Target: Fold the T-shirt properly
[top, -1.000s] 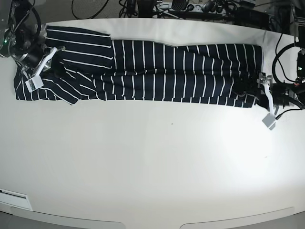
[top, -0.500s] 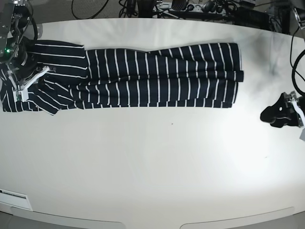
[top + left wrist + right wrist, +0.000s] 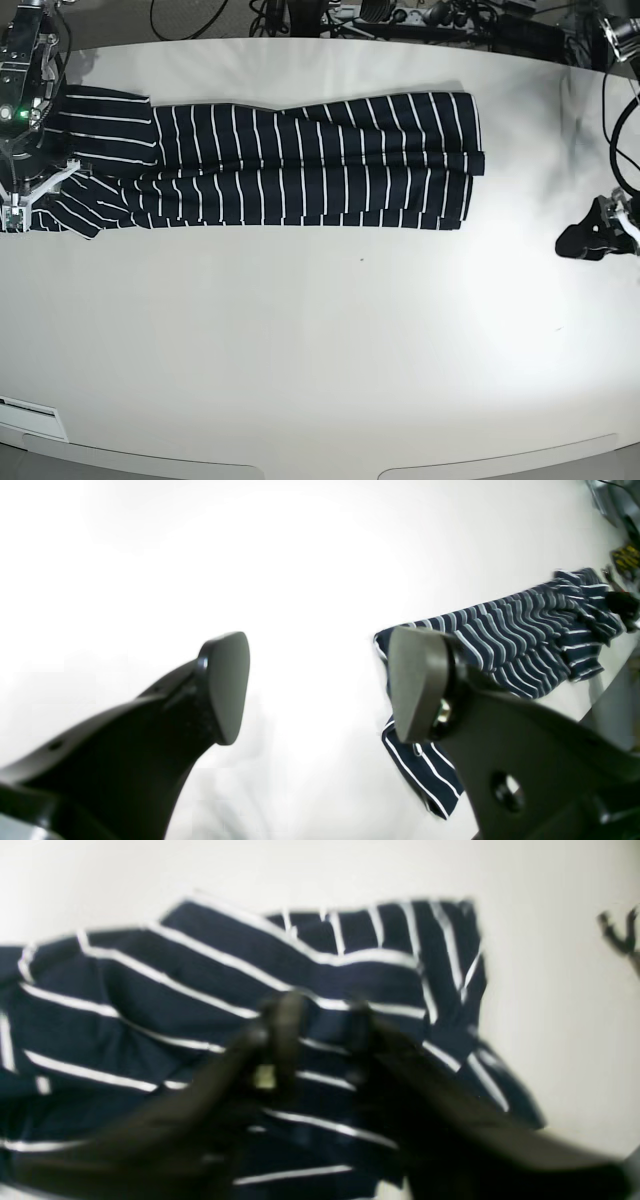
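T-shirt point(image 3: 300, 160): a long, narrow band, already folded lengthwise, is laid across the far half of the white table point(image 3: 320, 360), with its sleeve end at the base view's left edge.
Right gripper point(image 3: 320, 1040): seen at the left of the base view, it is opening over the striped cloth at the sleeve end; in the blurred wrist view the fabric is seen beyond the two dark fingers.
Middle of the band: it is spread flat, with stripes running across it and no arm over it.
Hem end: it is squared off right of centre and is touched by nothing.
Left gripper point(image 3: 320, 685): at the right table edge, its jaws are held wide apart with nothing between them; the shirt is seen well apart, beyond one finger.
Step in hand: judged to be positioning of the band by the sleeve end before a crosswise fold.
Next move: the hem end probably has to be grasped again by a free gripper, so that one end can be carried over the other.
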`<state>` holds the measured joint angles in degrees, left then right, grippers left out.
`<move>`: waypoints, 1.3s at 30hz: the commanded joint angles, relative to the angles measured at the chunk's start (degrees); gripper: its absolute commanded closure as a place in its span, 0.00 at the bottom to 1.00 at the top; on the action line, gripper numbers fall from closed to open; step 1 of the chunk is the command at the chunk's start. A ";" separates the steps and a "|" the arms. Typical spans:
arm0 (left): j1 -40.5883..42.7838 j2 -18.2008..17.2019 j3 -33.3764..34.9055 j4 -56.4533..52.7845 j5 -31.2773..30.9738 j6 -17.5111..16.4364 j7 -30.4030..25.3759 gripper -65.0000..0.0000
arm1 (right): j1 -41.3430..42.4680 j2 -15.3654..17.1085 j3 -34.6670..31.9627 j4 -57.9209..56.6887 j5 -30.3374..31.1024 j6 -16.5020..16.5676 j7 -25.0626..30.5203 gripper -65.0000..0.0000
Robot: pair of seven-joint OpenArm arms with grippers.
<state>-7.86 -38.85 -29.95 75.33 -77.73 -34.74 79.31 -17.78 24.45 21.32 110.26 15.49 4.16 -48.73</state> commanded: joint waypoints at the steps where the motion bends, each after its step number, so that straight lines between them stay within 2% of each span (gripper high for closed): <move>1: 0.31 -0.87 -1.66 0.68 -0.55 0.31 -1.18 0.30 | 0.44 1.11 1.55 1.27 0.15 0.15 0.94 0.52; 3: 2.51 1.16 -4.11 0.68 -0.15 0.55 -1.29 0.30 | 0.46 1.11 4.17 1.46 2.43 0.63 0.98 0.45; 7: 7.85 4.09 -7.80 0.70 -1.49 1.57 -1.07 0.30 | 0.46 1.09 10.36 1.46 6.01 3.04 0.98 0.45; 13: 16.28 6.69 -8.33 0.85 -7.27 0.90 0.69 0.30 | 0.44 1.27 16.96 1.44 10.45 5.33 0.04 0.45; 20: 17.79 13.00 -7.52 0.85 -7.27 0.87 0.69 0.30 | 0.44 1.84 17.68 1.44 12.31 6.38 -0.04 0.45; 26: 17.64 17.07 -0.70 0.87 -6.62 0.90 0.69 0.30 | 0.44 2.93 17.68 1.44 12.41 6.36 -0.44 0.45; 31: 17.18 19.85 1.18 2.25 -3.41 1.44 0.28 0.30 | 0.46 4.37 17.68 1.46 12.39 6.29 -0.98 0.45; 34: 17.57 20.24 1.57 5.07 -0.74 2.05 -0.42 0.30 | 0.46 4.50 17.70 1.46 12.39 5.90 -1.27 0.45; 39: 18.03 20.24 4.55 11.58 8.87 5.90 -3.78 0.30 | 0.46 4.61 17.68 1.46 12.39 5.77 -1.44 0.45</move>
<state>9.96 -17.98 -25.50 86.89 -72.51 -29.87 73.25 -17.76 27.59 38.46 110.63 27.73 10.11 -51.33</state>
